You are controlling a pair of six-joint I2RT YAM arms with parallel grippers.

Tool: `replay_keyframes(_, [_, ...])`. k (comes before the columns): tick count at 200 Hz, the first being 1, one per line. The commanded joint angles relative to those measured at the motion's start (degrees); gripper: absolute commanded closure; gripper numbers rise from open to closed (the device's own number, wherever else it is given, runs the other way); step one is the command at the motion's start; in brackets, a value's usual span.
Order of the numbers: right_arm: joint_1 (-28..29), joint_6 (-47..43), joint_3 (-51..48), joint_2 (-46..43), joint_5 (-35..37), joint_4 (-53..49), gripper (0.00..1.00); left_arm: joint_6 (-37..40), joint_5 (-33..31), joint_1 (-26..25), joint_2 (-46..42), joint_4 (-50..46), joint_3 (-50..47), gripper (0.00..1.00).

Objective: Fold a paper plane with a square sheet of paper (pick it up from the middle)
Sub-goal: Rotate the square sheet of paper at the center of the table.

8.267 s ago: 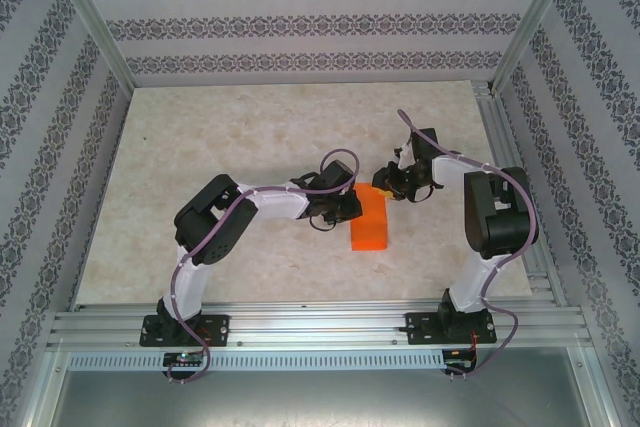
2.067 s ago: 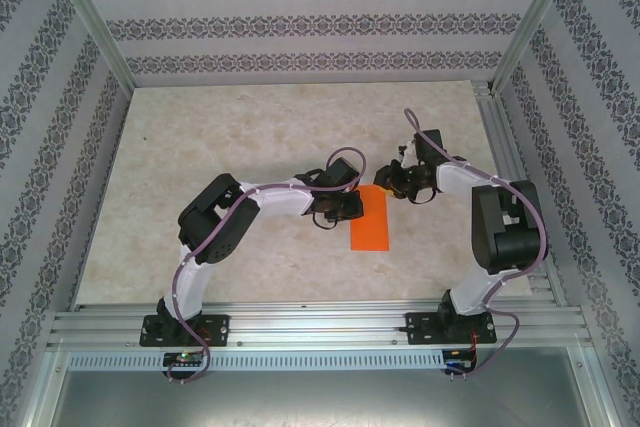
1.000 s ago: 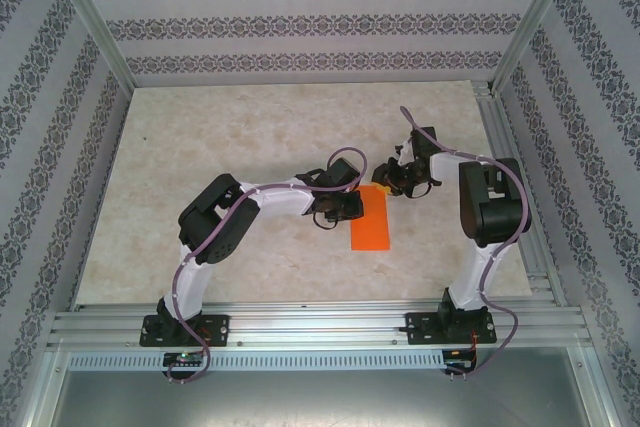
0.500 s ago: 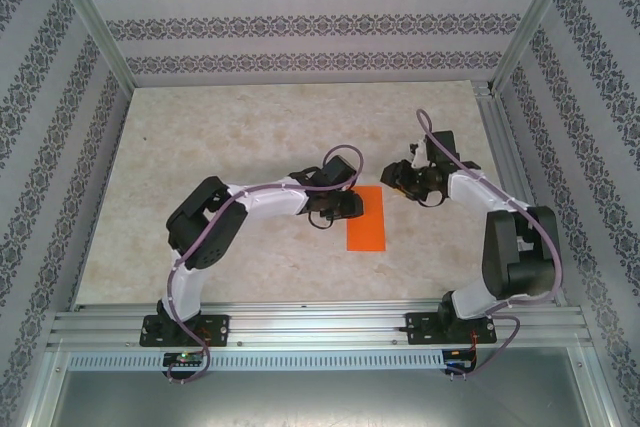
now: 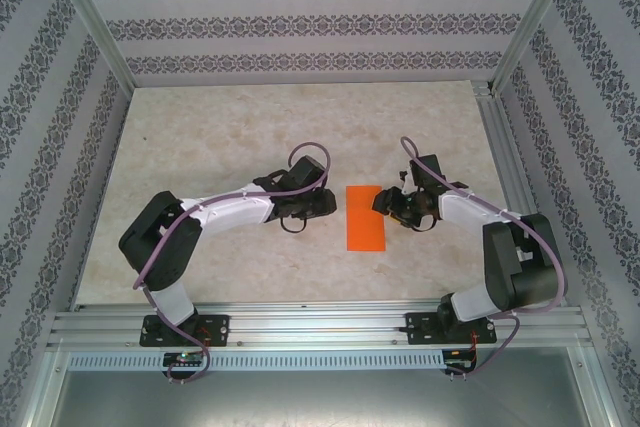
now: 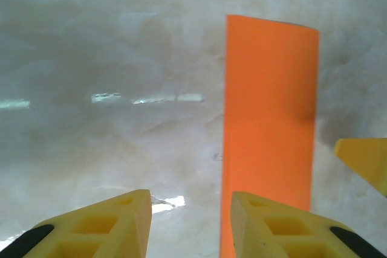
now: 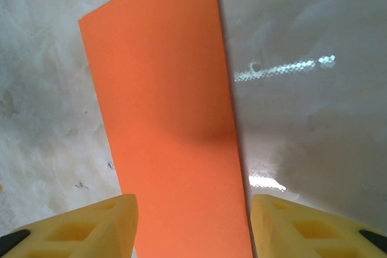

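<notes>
The square sheet of paper (image 5: 365,217) is bright orange and lies flat on the marble table as a narrow upright rectangle. A paper plane is out of view. My left gripper (image 5: 332,205) hovers just left of the sheet, open and holding nothing. In the left wrist view the paper (image 6: 269,125) runs past my right-hand fingertip (image 6: 254,209). My right gripper (image 5: 381,203) is at the sheet's right edge, open. In the right wrist view the paper (image 7: 169,131) lies on the table under the gap of the right gripper (image 7: 193,216).
The marble tabletop (image 5: 250,137) stretches bare to the back and left. Aluminium frame rails (image 5: 300,327) run along the near edge and the right side (image 5: 510,157). Patterned walls enclose the cell. A yellow fingertip of the right gripper (image 6: 363,158) shows in the left wrist view.
Both grippers have opened. The left arm has drawn back to the left, off the paper's edge. The right gripper has come down from the sheet's top right corner to its right edge.
</notes>
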Motion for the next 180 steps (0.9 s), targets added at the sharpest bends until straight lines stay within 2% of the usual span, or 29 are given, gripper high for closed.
replay_keyframes(1, [1.08,1.12,-0.17,1.56,1.72,2.29,0.47,-1.74,-1.41,0.72,-1.73,0.73,-0.81,0.59])
replay_keyframes(79, [3.79,1.31,0.33,3.69,1.62,2.62,0.48,-1.57,-1.91,0.87,-2.12,0.34,-0.85,0.60])
replay_keyframes(180, [10.35,-0.80,7.67,8.98,0.54,1.22,0.53,-2.00,-4.24,1.60,-4.68,-0.80,-2.74,0.60])
